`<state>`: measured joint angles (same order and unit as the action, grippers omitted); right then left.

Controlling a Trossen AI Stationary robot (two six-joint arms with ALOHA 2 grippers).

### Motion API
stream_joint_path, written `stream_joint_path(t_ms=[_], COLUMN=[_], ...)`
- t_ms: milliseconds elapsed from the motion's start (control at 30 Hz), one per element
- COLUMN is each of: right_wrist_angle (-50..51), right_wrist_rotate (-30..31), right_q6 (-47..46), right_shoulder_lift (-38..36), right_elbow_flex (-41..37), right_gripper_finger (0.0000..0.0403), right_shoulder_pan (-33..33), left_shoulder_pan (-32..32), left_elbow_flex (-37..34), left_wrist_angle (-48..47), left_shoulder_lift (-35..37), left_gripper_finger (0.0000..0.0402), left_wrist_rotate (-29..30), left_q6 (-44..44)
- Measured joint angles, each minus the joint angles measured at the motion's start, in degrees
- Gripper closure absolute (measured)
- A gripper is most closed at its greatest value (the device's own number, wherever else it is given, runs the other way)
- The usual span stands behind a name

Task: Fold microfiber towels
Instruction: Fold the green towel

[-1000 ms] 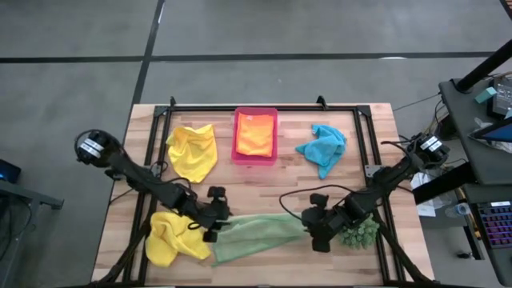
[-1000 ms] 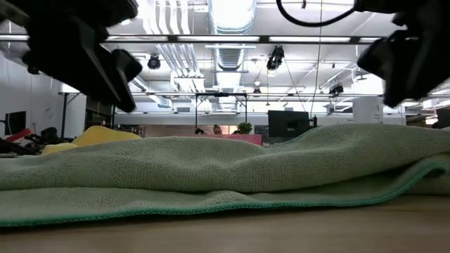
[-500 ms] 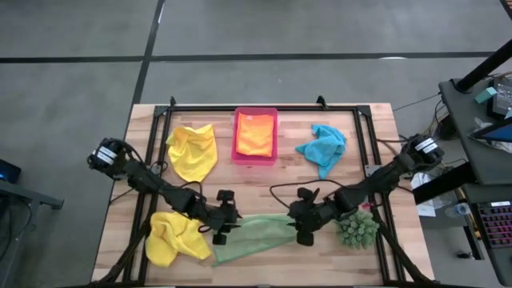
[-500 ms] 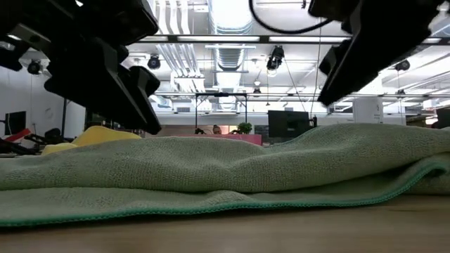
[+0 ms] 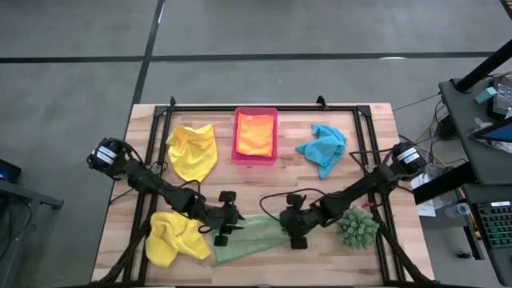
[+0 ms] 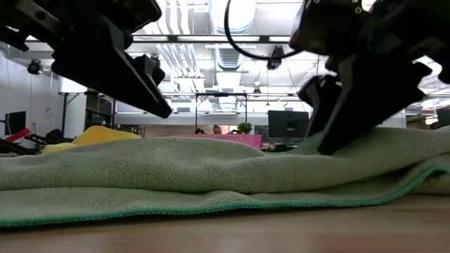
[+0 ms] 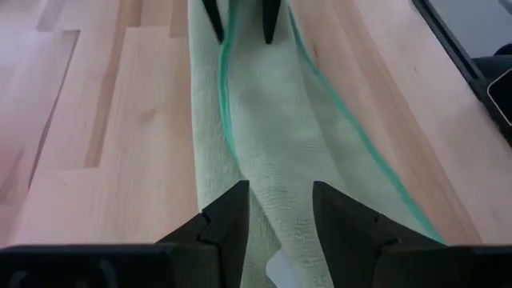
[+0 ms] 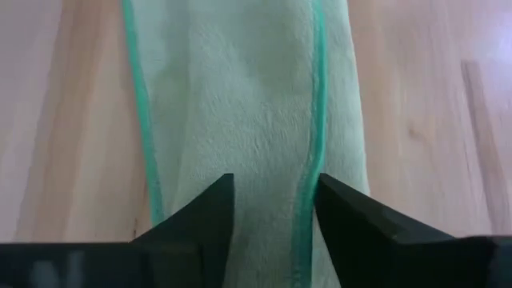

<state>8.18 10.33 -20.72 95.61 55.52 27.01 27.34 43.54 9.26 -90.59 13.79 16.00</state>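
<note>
The light green towel [image 5: 254,237] lies near the table's front edge as a long, loosely folded strip with a darker green hem. My left gripper [image 5: 222,234] is open over its left part, slanting down, its fingertips a little above the cloth [image 6: 159,107]. Between the two fingers the left wrist view shows a ridge of the towel [image 7: 272,136]. My right gripper [image 5: 294,238] is open at the towel's right part, and its tips come down to the cloth [image 6: 328,139]. One hem runs between its fingers [image 8: 310,120]. My right gripper slants down from the table's right, and its open fingers [image 8: 210,210] stand on either side of a strip of the towel's right part [image 8: 264,184], along its length. The low view shows the tips at the cloth's top surface; whether they touch it I cannot tell.
A crumpled yellow towel [image 5: 172,238] lies right beside the green one's left end. Another yellow towel [image 5: 194,150], a pink tray [image 5: 237,136] holding an orange towel [image 5: 256,134] and a turquoise towel [image 5: 322,148] lie at the far side. A spiky green plant [image 5: 357,226] stands at the front right.
My right gripper has gone toward the table's left edge and down, from beside the plant onto the green towel's right part. My left gripper has gone a little toward the right and down over the towel's left part. The towel has stayed where it was.
</note>
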Motion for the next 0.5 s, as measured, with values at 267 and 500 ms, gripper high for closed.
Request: stream_joint_path(t_ms=[267, 500], right_wrist_angle=[7.57, 12.65], right_wrist_rotate=[-0.22, 2.15], right_q6=[5.24, 13.53], right_shoulder_lift=[-0.04, -0.1], right_elbow_flex=[4.37, 8.47], right_gripper_finger=[0.0358, 0.0394], right_shoulder_pan=[1.5, 6.81], left_shoulder_pan=[-1.15, -2.8], left_elbow_flex=[-0.01, -0.01], left_wrist_angle=[4.4, 13.82], left_shoulder_lift=[-0.11, -0.11], left_gripper_finger=[0.0279, 0.0278], left_wrist_rotate=[-0.01, -0.07], left_q6=[-2.25, -8.9])
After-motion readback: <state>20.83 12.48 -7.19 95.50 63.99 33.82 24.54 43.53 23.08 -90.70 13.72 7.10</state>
